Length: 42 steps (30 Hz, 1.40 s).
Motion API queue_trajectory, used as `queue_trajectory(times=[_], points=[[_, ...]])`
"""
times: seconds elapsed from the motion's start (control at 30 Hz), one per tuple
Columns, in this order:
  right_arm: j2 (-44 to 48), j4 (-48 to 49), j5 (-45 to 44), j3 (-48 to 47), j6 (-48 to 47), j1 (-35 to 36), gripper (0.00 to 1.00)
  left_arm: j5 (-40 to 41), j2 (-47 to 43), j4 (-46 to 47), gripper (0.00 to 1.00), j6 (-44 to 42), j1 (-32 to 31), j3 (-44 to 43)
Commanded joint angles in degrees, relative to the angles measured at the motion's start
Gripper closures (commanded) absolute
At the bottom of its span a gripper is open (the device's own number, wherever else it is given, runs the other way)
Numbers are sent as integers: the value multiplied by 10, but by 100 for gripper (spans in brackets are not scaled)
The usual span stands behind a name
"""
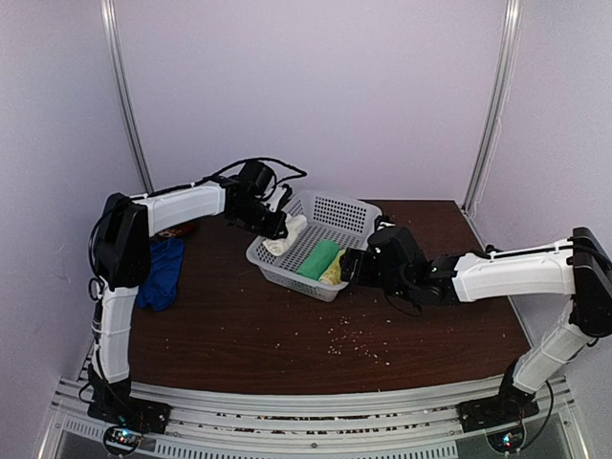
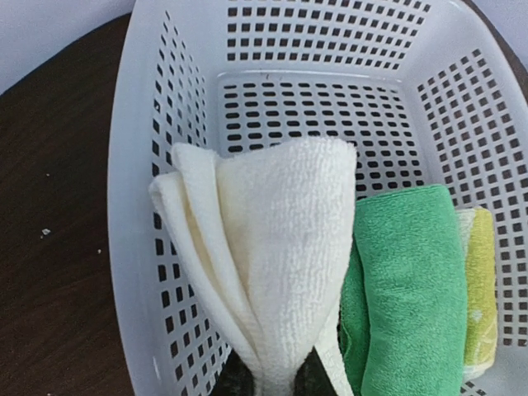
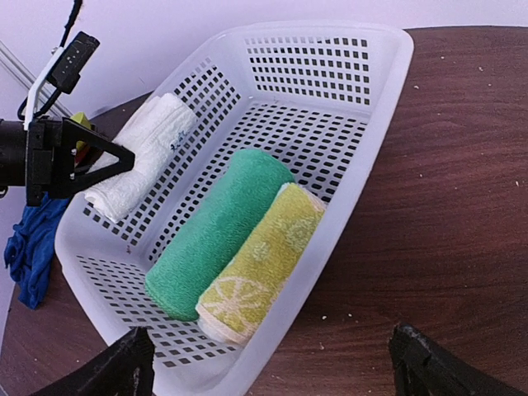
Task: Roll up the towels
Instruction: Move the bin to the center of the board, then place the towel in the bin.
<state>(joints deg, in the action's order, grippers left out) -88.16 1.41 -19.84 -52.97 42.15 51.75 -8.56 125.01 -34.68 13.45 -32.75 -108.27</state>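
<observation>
From above, my left arm stretched across the crumb-strewn desk (image 1: 287,335), its left pincer (image 1: 278,227) pinching the white towel (image 1: 290,232) at the basket's (image 1: 337,204) left rim, and the blue towel (image 1: 161,273) lay crumpled by that arm's elbow. The left wrist view showed the white towel held in the left pincer at the basket's left side. The right wrist view showed the right pincer (image 3: 272,363) spread wide just outside the basket.
</observation>
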Motion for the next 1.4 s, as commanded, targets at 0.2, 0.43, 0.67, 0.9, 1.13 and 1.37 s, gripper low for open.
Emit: queue_trajectory(times=[0.2, 0.43, 0.67, 0.9, 1.13, 1.37], points=[[23, -16, -42, 9, -14, 3, 0, -57, 64, 32, 100, 40, -4, -27], [25, -19, -45, 7, -22, 3, 0, -112, 61, 50, 100, 48, -3, -5], [26, -25, -53, 5, -24, 3, 0, -65, 50, 62, 100, 62, -6, 26], [21, -21, -54, 8, -23, 3, 0, -27, 54, 67, 100, 63, -16, 44], [18, -21, -60, 8, -25, 3, 0, 8, 53, 52, 84, 45, -35, 29], [23, -24, -62, 11, -25, 3, 0, 79, 45, 31, 82, 27, -64, 30]])
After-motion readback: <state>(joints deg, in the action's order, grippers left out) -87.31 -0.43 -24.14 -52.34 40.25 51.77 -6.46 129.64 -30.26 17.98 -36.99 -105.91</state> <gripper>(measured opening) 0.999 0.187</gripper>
